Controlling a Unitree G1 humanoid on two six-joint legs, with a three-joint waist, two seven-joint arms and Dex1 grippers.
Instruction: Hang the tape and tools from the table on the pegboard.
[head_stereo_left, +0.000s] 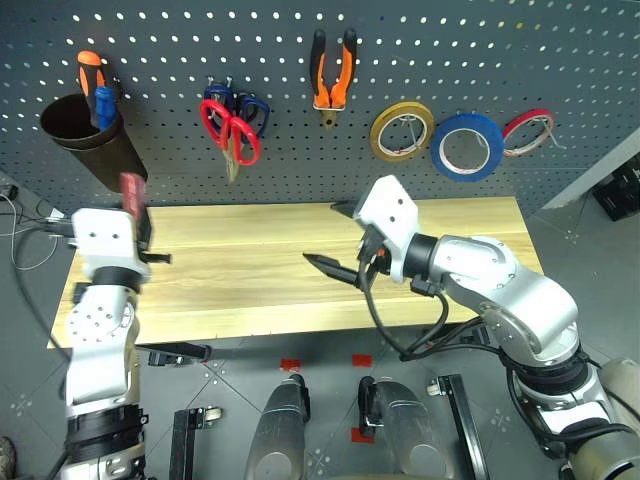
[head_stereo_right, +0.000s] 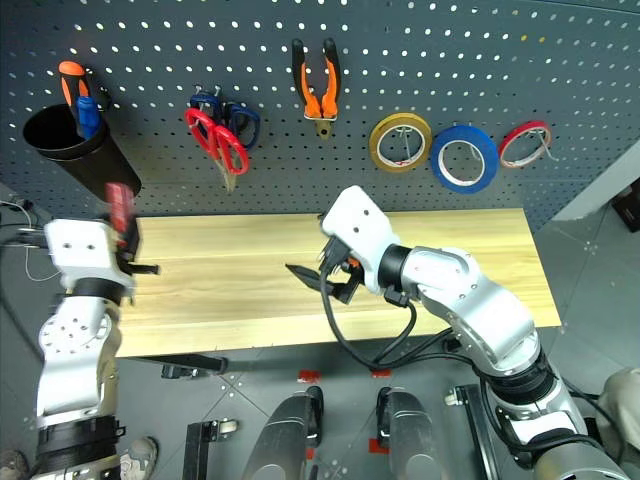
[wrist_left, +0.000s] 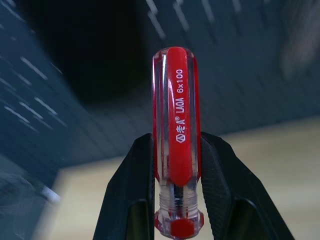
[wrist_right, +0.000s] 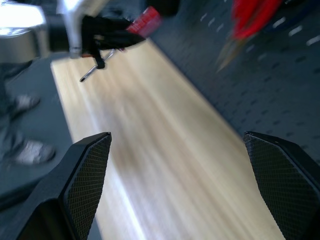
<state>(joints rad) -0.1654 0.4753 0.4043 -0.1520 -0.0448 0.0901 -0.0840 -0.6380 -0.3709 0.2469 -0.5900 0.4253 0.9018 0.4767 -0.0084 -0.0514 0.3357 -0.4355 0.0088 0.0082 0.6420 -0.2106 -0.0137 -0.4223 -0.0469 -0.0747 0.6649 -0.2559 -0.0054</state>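
My left gripper (wrist_left: 176, 141) is shut on the slim red-handled screwdriver (wrist_left: 176, 135), which stands handle-up above the left end of the table (head_stereo_left: 250, 275); the head view shows that handle (head_stereo_left: 132, 192) just below the pegboard (head_stereo_left: 430, 60). Over the middle of the table my right gripper (head_stereo_left: 336, 238) is open and empty, pointing left. Its wrist view catches the screwdriver (wrist_right: 144, 21) in the left gripper. On the pegboard hang the red-handled scissors (head_stereo_left: 231, 130), the orange-and-black pliers (head_stereo_left: 333, 72) and the blue tape (head_stereo_left: 467, 146).
A black cup (head_stereo_left: 88, 135) with orange- and blue-handled tools hangs at the pegboard's left. Blue-handled scissors (head_stereo_left: 252, 108) hang behind the red ones. A yellow roll (head_stereo_left: 402, 131) and a thin red roll (head_stereo_left: 528, 131) flank the blue tape.
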